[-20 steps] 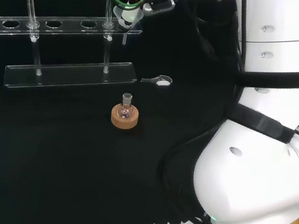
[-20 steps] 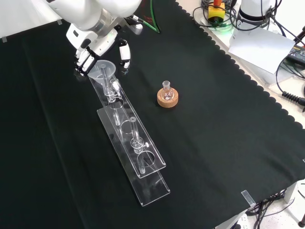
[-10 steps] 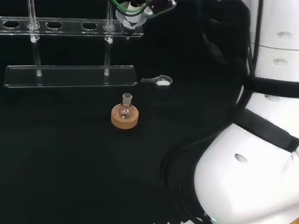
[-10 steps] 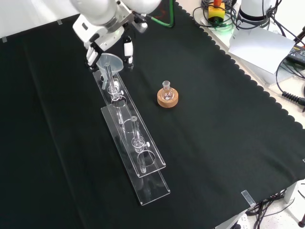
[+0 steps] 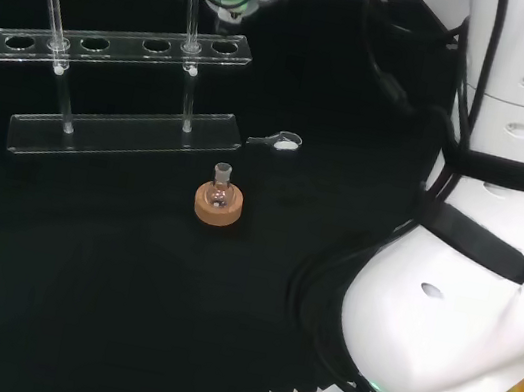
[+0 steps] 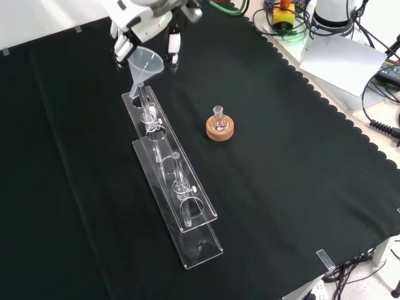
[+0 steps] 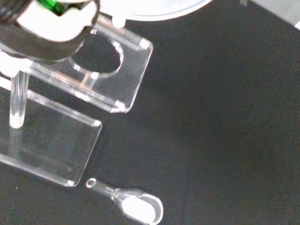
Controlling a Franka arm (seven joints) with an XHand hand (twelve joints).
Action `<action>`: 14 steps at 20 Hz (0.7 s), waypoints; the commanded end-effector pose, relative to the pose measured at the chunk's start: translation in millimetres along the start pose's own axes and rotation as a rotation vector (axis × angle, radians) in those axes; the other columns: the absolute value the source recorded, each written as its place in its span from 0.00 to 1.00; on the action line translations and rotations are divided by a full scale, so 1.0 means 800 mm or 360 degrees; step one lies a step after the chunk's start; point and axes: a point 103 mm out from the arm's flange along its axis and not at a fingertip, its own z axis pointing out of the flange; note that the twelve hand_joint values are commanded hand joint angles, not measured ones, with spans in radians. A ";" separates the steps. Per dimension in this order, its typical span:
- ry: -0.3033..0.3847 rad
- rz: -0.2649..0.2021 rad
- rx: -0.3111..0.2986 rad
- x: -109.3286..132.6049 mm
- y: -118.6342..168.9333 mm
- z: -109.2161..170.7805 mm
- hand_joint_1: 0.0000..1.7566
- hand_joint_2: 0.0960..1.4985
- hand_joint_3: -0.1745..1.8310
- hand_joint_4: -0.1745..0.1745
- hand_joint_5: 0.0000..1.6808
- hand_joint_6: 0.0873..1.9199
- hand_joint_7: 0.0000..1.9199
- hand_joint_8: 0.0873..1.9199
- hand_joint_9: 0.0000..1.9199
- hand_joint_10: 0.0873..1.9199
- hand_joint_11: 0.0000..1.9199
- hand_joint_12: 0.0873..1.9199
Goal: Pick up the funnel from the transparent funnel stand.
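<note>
We see the hand (image 6: 147, 22) with its fingers curled round the funnel (image 6: 145, 64), holding it above the end hole of the clear stand (image 6: 172, 181); the spout tip seems just clear of the rack.
</note>
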 end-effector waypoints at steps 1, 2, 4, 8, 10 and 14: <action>-0.0047 0.0094 -0.0010 -0.005 -0.060 -0.052 0.57 0.73 0.09 0.65 0.53 0.50 0.38 0.30 0.63 0.06 0.49 0.51; -0.0047 0.0098 -0.0006 -0.003 -0.066 -0.053 0.57 0.73 0.08 0.54 0.51 0.45 0.38 0.30 0.63 0.06 0.49 0.51; -0.0036 0.0103 -0.0006 0.000 -0.079 -0.055 0.56 0.73 0.08 0.43 0.50 0.39 0.38 0.29 0.63 0.06 0.49 0.51; -0.0012 0.0121 0.0008 0.006 -0.102 -0.054 0.56 0.73 0.08 0.39 0.49 0.37 0.38 0.29 0.62 0.05 0.48 0.51; -0.0001 0.0127 0.0017 0.009 -0.114 -0.053 0.56 0.74 0.08 0.39 0.49 0.37 0.38 0.29 0.62 0.05 0.48 0.51; 0.0015 0.0145 0.0037 0.019 -0.140 -0.048 0.57 0.74 0.08 0.39 0.49 0.36 0.38 0.29 0.62 0.05 0.48 0.51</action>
